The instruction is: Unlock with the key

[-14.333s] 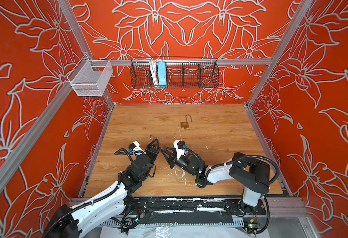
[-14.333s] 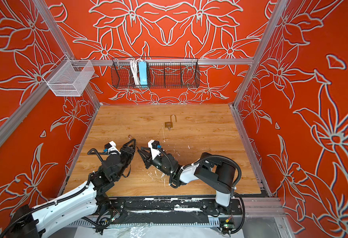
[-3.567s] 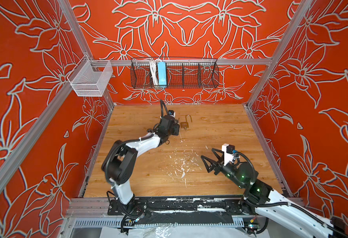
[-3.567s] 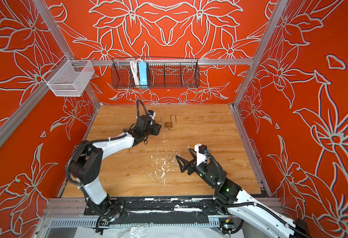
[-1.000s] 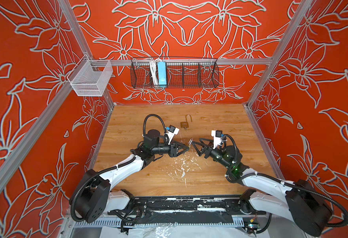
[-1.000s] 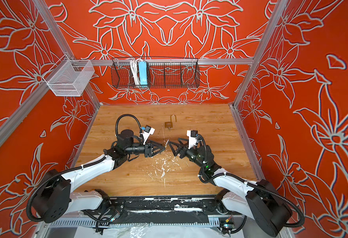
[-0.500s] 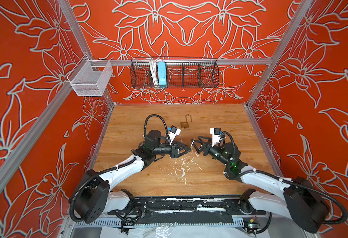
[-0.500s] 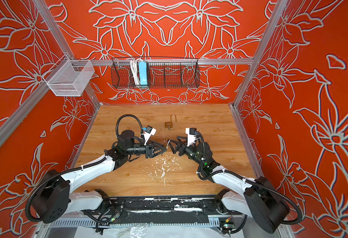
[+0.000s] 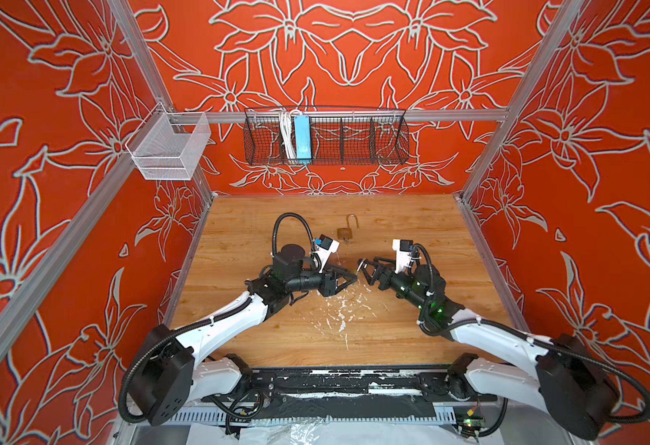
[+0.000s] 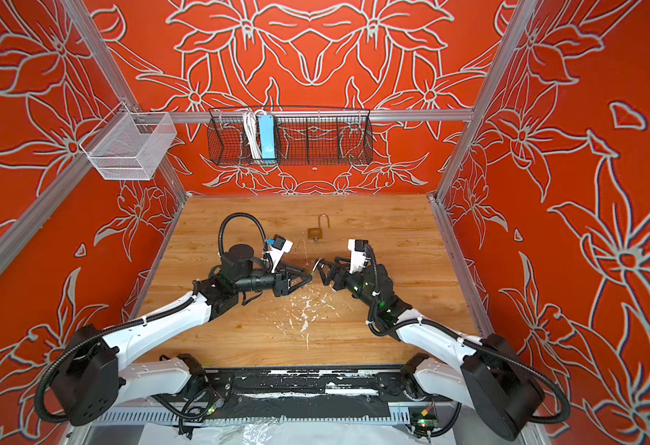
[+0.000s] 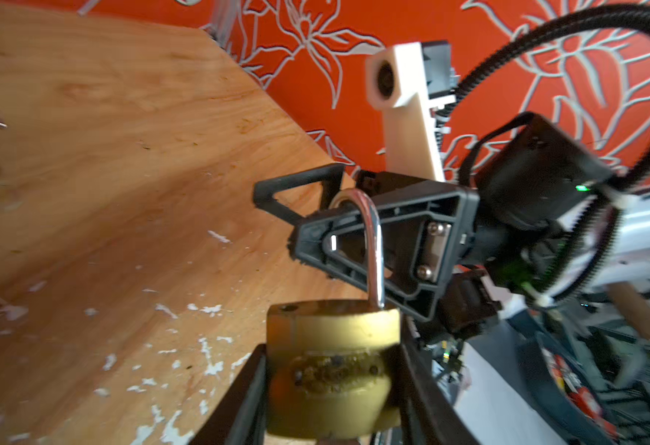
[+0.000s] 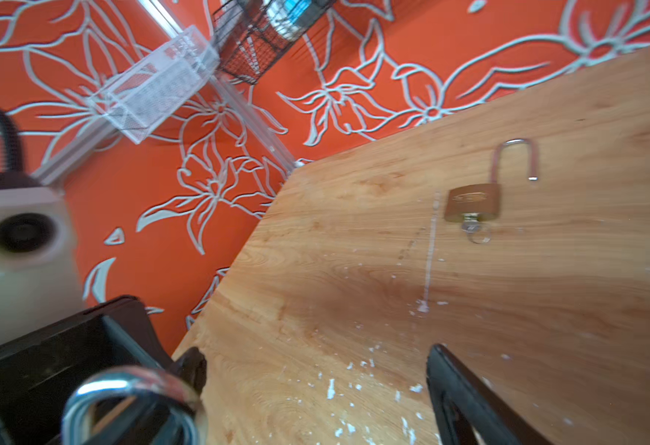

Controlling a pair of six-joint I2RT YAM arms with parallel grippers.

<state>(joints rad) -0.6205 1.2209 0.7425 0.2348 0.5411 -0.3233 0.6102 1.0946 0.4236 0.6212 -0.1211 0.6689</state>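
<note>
Squeezing a gold padlock (image 11: 331, 358) tight in the left gripper (image 9: 348, 278), near the other padlock (image 9: 344, 232) lying open on the table (image 9: 412, 223). Holding the right gripper (image 9: 366, 272) wide open beside the held padlock's silver loop (image 11: 375, 250), with the key (image 12: 471, 227) sitting in the other padlock.

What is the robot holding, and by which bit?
The left gripper holds a brass padlock by its body, pinched between the jaws. The right gripper is open and holds nothing.

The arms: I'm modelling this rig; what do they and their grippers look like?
White shells, black joint housings, black corrugated cable conduits on left arm and right arm. The left gripper and right gripper are black, with hollow triangular jaws and white camera brackets.
</note>
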